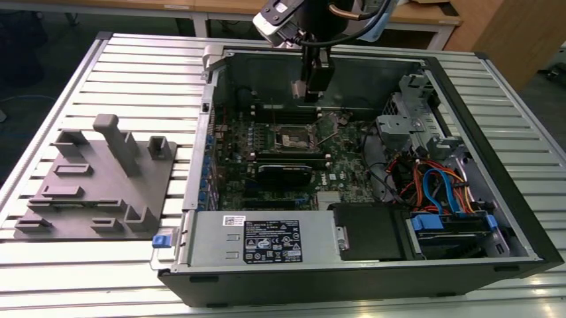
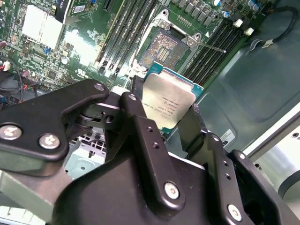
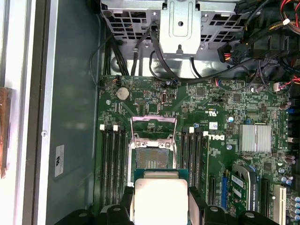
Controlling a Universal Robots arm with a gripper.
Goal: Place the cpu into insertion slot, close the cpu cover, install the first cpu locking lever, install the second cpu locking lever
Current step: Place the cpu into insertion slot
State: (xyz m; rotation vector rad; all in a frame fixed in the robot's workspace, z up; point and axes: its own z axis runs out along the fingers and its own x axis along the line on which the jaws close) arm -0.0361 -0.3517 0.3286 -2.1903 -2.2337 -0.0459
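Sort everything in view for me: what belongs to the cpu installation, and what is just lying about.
Belongs to the job:
small flat square silver-grey cpu, clamped in the black gripper
square dark insertion slot with a silver rim, empty
thin silver cpu cover frame, raised open

Just lying about:
grey moulded fixture block on the slatted table
blue and orange cables
silver finned heatsink

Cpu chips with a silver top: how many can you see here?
1. The cpu is clamped in the pincer, not yet in the open insertion slot. Others could be hidden.

insertion slot (image 3: 152,157) unobstructed, cpu cover (image 3: 153,125) raised
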